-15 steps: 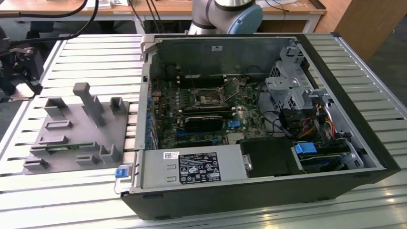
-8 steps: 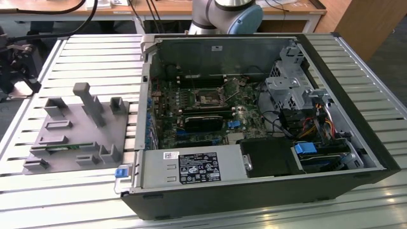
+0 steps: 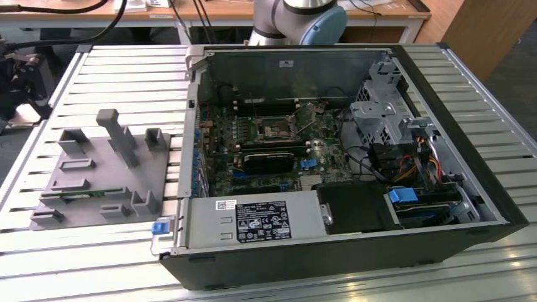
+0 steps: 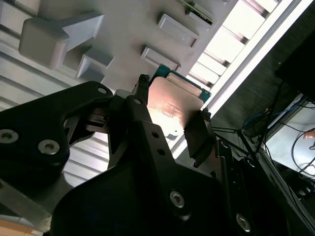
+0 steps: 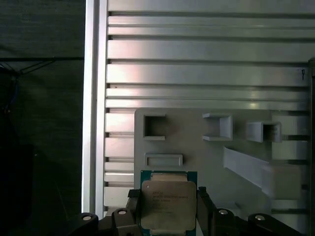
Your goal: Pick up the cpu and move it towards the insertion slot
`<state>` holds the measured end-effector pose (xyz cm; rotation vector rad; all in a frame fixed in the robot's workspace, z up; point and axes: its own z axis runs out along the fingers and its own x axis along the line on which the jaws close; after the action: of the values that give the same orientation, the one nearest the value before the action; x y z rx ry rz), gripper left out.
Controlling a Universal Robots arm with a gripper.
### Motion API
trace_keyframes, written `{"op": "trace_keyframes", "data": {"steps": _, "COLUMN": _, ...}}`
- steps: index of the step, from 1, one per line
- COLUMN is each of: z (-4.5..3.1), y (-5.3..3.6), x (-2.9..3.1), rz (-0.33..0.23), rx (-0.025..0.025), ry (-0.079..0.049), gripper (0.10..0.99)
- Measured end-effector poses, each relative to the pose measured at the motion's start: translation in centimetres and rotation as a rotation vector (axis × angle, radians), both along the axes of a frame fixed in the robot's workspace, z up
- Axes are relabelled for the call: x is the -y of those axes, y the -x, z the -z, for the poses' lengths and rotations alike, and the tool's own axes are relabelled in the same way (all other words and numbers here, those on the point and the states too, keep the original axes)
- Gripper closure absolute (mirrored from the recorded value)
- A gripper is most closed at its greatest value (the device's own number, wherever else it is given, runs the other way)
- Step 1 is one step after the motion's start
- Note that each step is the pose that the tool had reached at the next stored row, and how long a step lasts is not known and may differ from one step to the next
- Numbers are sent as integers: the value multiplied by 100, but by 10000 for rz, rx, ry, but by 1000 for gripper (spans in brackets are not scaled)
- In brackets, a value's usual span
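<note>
Lettering on the black-and-white sticker [image 3: 261, 223] of the grey metal power supply box is too small to read in the exterior view. That box sits in an open black computer case [image 3: 336, 264] on a slatted aluminium desk [image 3: 117, 63]. Inside the case, the square silver-framed insertion slot [image 3: 277, 129] lies flat on the green motherboard. A grey plastic fixture plate [image 3: 84, 176] lies on the exterior view's left.

In the second wrist view, two black fingers [image 4: 197, 137] are clamped on opposite edges of the flat, square, silver-lidded cpu [image 4: 174, 105], whose rim is green and whose lid faces the camera.

In the first wrist view the cpu [image 5: 169, 204] sits between the fingers [image 5: 204, 209]. Its printed lines run from finger to finger and are illegible. The fixture plate [image 5: 197, 147] lies beyond the fingertips.
</note>
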<state>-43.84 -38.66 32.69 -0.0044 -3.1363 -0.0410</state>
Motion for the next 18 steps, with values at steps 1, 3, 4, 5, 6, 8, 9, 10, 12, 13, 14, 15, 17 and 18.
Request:
{"op": "trace_keyframes", "data": {"steps": 1, "z": -14, "y": 0, "x": -1, "rz": 0, "rx": -1, "ry": 1, "gripper": 545}}
{"op": "trace_keyframes", "data": {"steps": 3, "z": -40, "y": 0, "x": -2, "rz": 0, "rx": 1, "ry": 0, "gripper": 545}}
{"op": "trace_keyframes", "data": {"steps": 4, "z": -55, "y": 0, "x": -3, "rz": 1, "rx": 0, "ry": 0, "gripper": 545}}
{"op": "trace_keyframes", "data": {"steps": 5, "z": -70, "y": 0, "x": -4, "rz": 1, "rx": 0, "ry": 0, "gripper": 545}}
{"op": "trace_keyframes", "data": {"steps": 6, "z": -85, "y": 0, "x": -5, "rz": 0, "rx": 0, "ry": 0, "gripper": 545}}
{"op": "trace_keyframes", "data": {"steps": 8, "z": -116, "y": 0, "x": -7, "rz": 0, "rx": -1, "ry": 0, "gripper": 545}}
{"op": "trace_keyframes", "data": {"steps": 9, "z": -129, "y": 0, "x": -7, "rz": 0, "rx": 0, "ry": 0, "gripper": 545}}
{"op": "trace_keyframes", "data": {"steps": 10, "z": -141, "y": 0, "x": -8, "rz": 0, "rx": 0, "ry": 0, "gripper": 545}}
{"op": "trace_keyframes", "data": {"steps": 12, "z": -160, "y": 0, "x": -9, "rz": 0, "rx": 0, "ry": 0, "gripper": 545}}
{"op": "trace_keyframes", "data": {"steps": 13, "z": -168, "y": 0, "x": -9, "rz": 0, "rx": 1, "ry": 0, "gripper": 545}}
{"op": "trace_keyframes", "data": {"steps": 14, "z": -176, "y": 0, "x": -10, "rz": 0, "rx": 0, "ry": 0, "gripper": 545}}
{"op": "trace_keyframes", "data": {"steps": 15, "z": -182, "y": 0, "x": -10, "rz": 0, "rx": 1, "ry": 0, "gripper": 545}}
{"op": "trace_keyframes", "data": {"steps": 17, "z": -192, "y": 0, "x": -10, "rz": 0, "rx": 1, "ry": 0, "gripper": 545}}
{"op": "trace_keyframes", "data": {"steps": 18, "z": -196, "y": 0, "x": -10, "rz": 1, "rx": 1, "ry": -1, "gripper": 545}}
